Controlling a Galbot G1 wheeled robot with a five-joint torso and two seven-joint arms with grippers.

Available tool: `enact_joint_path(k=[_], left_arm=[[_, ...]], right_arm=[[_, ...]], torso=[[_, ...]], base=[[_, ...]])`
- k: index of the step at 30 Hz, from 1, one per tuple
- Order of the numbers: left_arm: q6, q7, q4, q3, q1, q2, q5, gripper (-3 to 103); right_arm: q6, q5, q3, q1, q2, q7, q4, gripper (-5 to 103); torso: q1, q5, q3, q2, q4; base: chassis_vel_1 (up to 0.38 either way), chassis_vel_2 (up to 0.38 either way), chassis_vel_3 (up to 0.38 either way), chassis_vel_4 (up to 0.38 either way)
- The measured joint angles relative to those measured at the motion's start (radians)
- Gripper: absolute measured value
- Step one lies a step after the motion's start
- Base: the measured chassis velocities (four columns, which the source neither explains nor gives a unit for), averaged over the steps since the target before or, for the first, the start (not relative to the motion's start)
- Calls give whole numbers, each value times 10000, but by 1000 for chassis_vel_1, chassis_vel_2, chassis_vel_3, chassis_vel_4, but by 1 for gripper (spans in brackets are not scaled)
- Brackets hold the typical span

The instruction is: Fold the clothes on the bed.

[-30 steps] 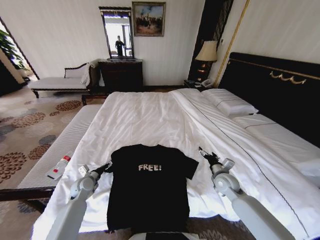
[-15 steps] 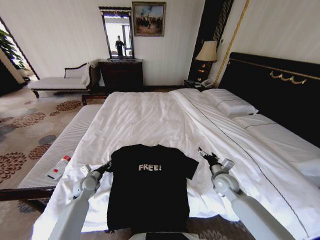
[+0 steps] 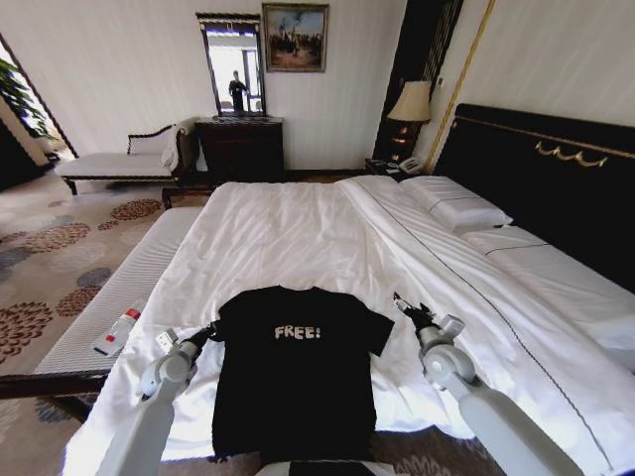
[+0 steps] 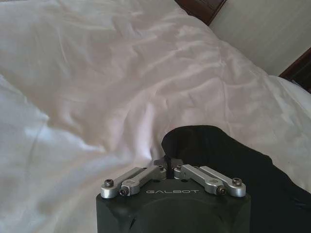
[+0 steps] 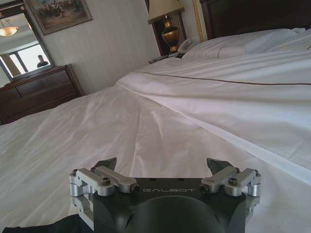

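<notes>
A black T-shirt (image 3: 298,372) lies flat and face up at the near end of a large white bed (image 3: 288,238), its white chest lettering readable. The robot's left gripper (image 3: 206,333) sits at the shirt's left sleeve, fingers drawn together right at the sleeve's edge; whether they pinch the cloth I cannot tell. The right gripper (image 3: 405,305) hovers just beside the right sleeve with its fingers (image 5: 106,164) spread apart, holding nothing.

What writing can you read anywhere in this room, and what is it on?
"FREE!": white letters on the chest of the black T-shirt.
"GALBOT": on the left tool.
"GALBOT": on the right tool.
Label on the small bottle on the bench: too small to read.
</notes>
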State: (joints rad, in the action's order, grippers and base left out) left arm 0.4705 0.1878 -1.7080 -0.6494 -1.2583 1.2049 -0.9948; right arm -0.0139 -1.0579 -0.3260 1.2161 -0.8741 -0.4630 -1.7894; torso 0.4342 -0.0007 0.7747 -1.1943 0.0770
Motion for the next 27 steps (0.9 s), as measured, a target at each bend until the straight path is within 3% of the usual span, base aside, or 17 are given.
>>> enact_joint_path(k=[6,9,12,24,27], left_arm=[[-279,-169,-681,-84,-293,5,465,2],[-664,-537,-847,-85,-496,9,1324,2],[-768,-655,-866,-82,-591,9,1553,2],[-901,-679,-598,-203,-1021,74,1915,1],[-729,-565,-738,-268,-1249,118,1695,11]], right_arm=[[8,14,-17,21,0,4,-27,100],[12,35,-24,48,-15,5,-59,100],[16,43,-47,76,-17,6,-79,100],[67,124,-153,276,-16,18,-126,100],[70,131,-153,266,-30,20,-127,100]], torso=[[0,1,0,0,0],[0,1,0,0,0],[0,0,0,0,0],[0,0,-1,0,1],[0,0,0,0,0]], base=[[0,0,0,0],[0,0,0,0],[0,0,0,0],[0,0,0,0],[0,0,0,0]])
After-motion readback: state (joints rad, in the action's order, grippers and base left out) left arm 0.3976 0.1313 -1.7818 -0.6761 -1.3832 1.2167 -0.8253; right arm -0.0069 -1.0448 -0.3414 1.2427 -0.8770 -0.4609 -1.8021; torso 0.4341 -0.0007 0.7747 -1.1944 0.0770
